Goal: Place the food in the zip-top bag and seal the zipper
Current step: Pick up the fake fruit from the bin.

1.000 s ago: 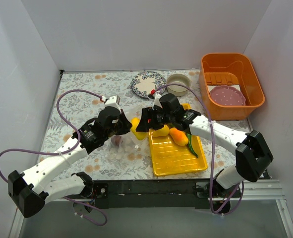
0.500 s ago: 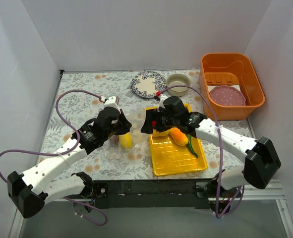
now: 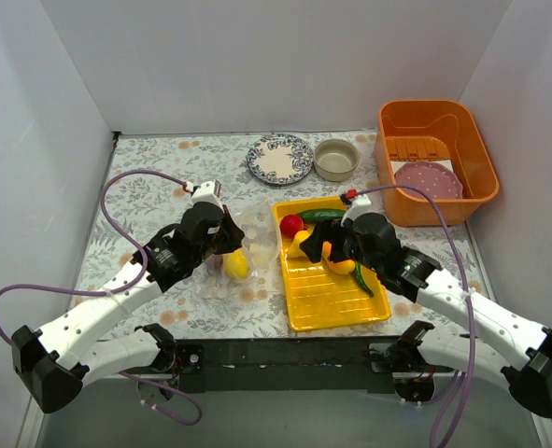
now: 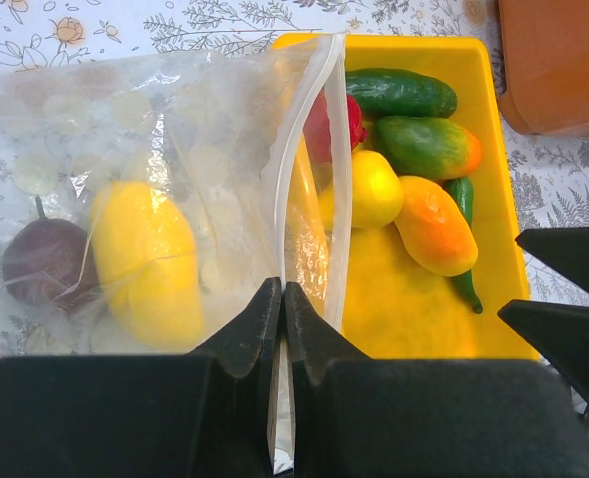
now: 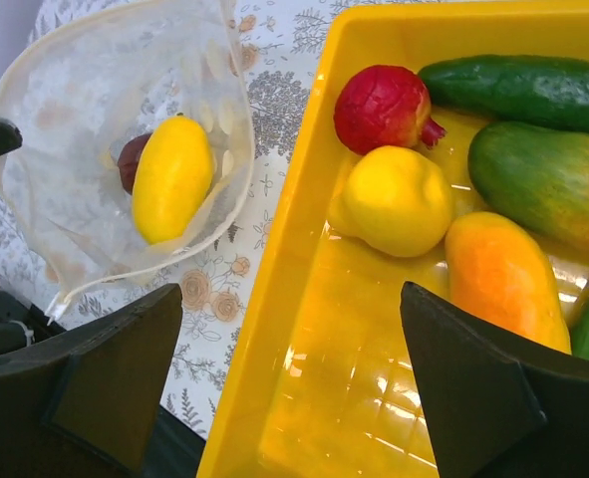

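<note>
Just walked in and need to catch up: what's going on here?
The left arm's fingers are pinched shut on the zipper edge of the zip-top bag, holding its mouth open beside the yellow tray. A yellow fruit and a dark purple piece lie inside. The right arm's fingers stand open above the tray, where the rest of the food waits. The bag is unsealed.

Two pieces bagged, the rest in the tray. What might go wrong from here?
1. The left gripper pinches the zip-top bag only at its zipper; the limp mouth may slip or sag when the next piece goes in.
2. The open right gripper hangs over the yellow tray where the red piece, yellow piece and orange piece lie close together; a grasp may knock neighbours or catch two.
</note>
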Robot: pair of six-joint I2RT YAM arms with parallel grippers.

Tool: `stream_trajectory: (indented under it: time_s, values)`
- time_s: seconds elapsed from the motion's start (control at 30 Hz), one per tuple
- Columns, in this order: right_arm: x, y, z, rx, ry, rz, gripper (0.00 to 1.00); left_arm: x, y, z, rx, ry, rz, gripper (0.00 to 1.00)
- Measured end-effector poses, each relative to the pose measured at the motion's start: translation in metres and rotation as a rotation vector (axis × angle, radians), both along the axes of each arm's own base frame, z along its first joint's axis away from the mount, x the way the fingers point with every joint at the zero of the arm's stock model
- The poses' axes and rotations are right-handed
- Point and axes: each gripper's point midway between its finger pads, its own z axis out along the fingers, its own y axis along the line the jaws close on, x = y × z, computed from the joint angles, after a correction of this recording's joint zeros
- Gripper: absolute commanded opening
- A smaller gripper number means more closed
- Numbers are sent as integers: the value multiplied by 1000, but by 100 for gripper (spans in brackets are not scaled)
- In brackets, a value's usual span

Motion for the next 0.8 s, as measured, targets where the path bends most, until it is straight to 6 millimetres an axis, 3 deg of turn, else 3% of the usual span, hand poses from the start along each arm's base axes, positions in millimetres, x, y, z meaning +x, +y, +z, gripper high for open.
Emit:
stream_trajectory:
  time_s: [0.13, 0.2, 0.33, 0.43, 0.6, 0.8]
  values:
    - [-10, -22, -19, 46, -5, -72, 98, -1, 1, 0, -2, -1, 0, 0]
    - [-10, -26, -18, 53, -5, -89, 98, -2, 2, 1, -6, -4, 0, 0]
    - [-1, -21, -22, -14, 59, -104, 98, -7, 3, 2, -20, -10, -9, 0]
    - [8, -8, -35, -100, 144, -96, 98, -10, 3, 1, -30, -8, -19, 0]
    - [13, -4, -56, -236, 272, -109, 98, -14, 3, -6, -39, -3, -34, 0]
    - [5, -21, -64, -268, 271, -121, 98, -20, -1, -27, -36, 32, -65, 0]
